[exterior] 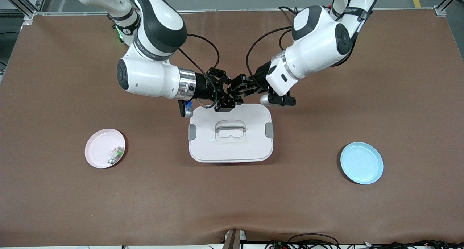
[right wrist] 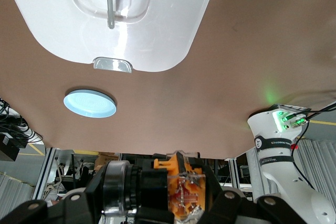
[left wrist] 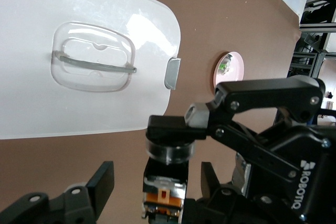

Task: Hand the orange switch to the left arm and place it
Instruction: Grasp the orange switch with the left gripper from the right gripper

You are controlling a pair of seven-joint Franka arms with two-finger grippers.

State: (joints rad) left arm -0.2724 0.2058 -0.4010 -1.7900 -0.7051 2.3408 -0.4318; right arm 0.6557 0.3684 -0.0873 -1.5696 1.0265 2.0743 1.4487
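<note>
The orange switch [right wrist: 178, 184] is a small black part with an orange end and a clear round ring. My right gripper [exterior: 226, 98] is shut on it and holds it in the air over the edge of the box that lies farthest from the front camera. In the left wrist view the switch [left wrist: 165, 190] sits between my left gripper's fingers [left wrist: 101, 184], which stand apart from it on both sides. My left gripper [exterior: 241, 87] is open and meets the right gripper tip to tip. The white lidded box [exterior: 230, 133] stands on the table below both grippers.
A pink plate [exterior: 98, 147] lies toward the right arm's end and holds a small white-and-green part [exterior: 116, 154]. A blue plate [exterior: 361, 162] lies toward the left arm's end. The brown mat [exterior: 232, 205] covers the table.
</note>
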